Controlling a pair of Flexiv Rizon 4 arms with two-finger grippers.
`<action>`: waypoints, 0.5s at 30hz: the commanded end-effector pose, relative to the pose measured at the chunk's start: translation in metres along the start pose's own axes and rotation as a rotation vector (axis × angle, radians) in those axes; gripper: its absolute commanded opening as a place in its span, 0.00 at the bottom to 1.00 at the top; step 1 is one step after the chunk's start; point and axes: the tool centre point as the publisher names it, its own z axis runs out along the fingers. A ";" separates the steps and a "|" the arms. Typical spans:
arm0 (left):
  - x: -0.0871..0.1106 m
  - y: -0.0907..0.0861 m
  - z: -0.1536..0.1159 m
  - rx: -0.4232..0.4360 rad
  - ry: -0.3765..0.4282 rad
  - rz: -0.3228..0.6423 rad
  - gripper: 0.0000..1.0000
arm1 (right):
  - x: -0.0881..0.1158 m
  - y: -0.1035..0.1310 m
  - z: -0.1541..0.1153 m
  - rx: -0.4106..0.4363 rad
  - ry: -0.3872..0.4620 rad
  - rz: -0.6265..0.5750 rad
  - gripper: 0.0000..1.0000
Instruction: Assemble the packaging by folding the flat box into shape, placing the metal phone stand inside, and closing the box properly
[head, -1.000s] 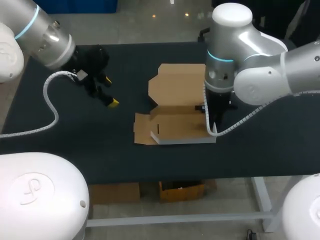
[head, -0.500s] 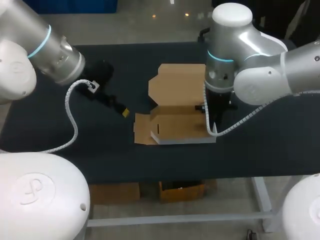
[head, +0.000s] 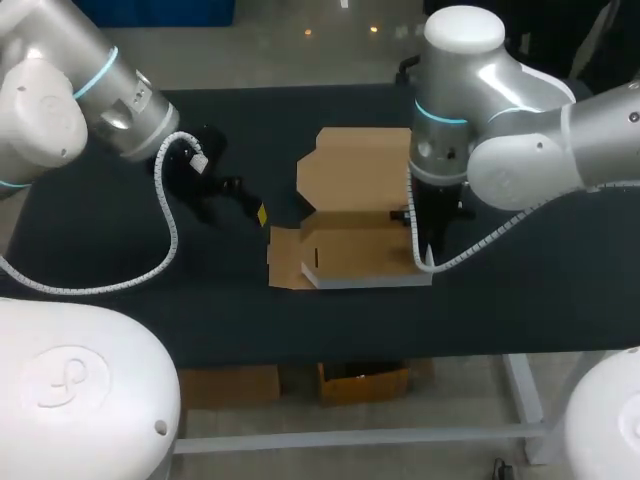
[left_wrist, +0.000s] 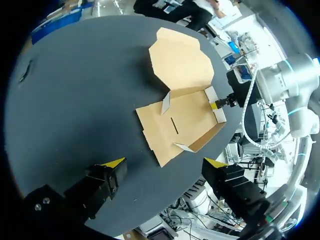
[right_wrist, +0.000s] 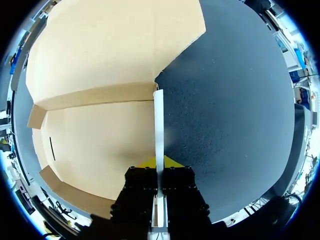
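Head view: the half-folded box (head: 355, 215) lay just beside the left pincer (head: 258, 212); the right pincer (head: 421, 240) stood at its opposite wall. Left wrist view: the left pincer gaped wide, with the box ahead. Right wrist view: the right pincer clamped the upright side flap (right_wrist: 158, 120). A shove from the left could, I judged, tear that flap free or crease it. A small dark thing, perhaps the phone stand, showed at the far left of the left wrist view.

The head camera sits high behind the robot, looking down over the whole counter (head: 230, 310), with the box (head: 355, 215) mid-frame. The left wrist camera hangs well back, facing along the left end effector (left_wrist: 165, 162) across the counter to that same box. The right wrist camera is close above the box's upright flap and also sees the box's floor and lid and much of the counter
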 end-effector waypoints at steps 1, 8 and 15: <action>0.000 -0.005 0.001 -0.046 -0.017 -0.004 1.00 | 0.000 -0.001 -0.001 0.000 -0.001 0.000 0.00; 0.001 0.003 0.014 0.037 -0.012 -0.125 1.00 | 0.000 -0.001 -0.001 0.000 -0.001 0.000 0.00; 0.000 0.009 0.023 0.121 0.064 -0.153 1.00 | 0.000 -0.001 -0.001 0.000 -0.001 0.000 0.00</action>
